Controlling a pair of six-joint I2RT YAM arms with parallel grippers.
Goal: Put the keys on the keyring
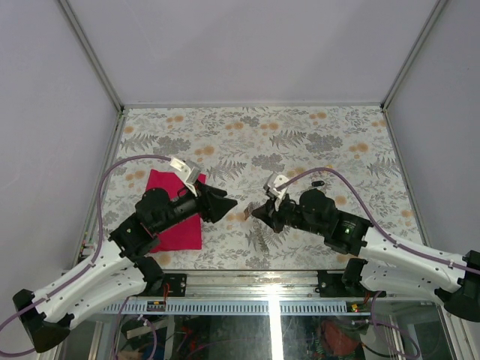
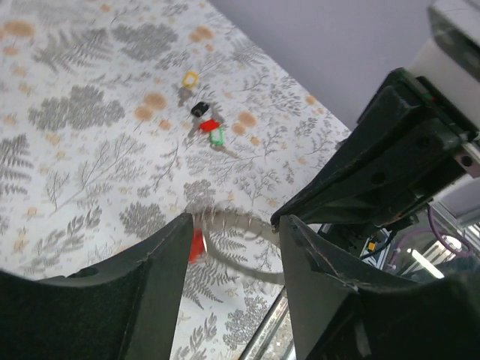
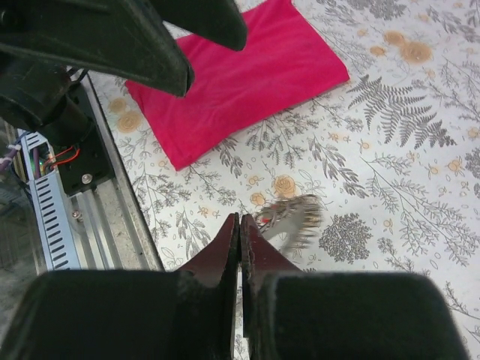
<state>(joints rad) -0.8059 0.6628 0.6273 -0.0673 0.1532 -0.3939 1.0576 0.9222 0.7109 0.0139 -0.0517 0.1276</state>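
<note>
My right gripper (image 1: 259,212) is shut and holds the keyring (image 3: 294,216) well above the table; the silver chain is blurred and hangs beside its tips (image 3: 240,219). A red key (image 2: 197,244) hangs on the chain (image 2: 240,225). My left gripper (image 1: 229,204) is open, and the chain hangs beyond its fingertips (image 2: 236,221). Loose keys lie on the table beyond: yellow (image 2: 190,78), black (image 2: 199,109), red (image 2: 209,125) and green (image 2: 217,136). In the top view they show as a small dark spot (image 1: 317,182).
A magenta cloth (image 1: 176,214) lies flat under the left arm and also shows in the right wrist view (image 3: 247,75). The table's metal front rail (image 1: 255,279) runs below both grippers in the top view. Pale walls enclose the patterned table.
</note>
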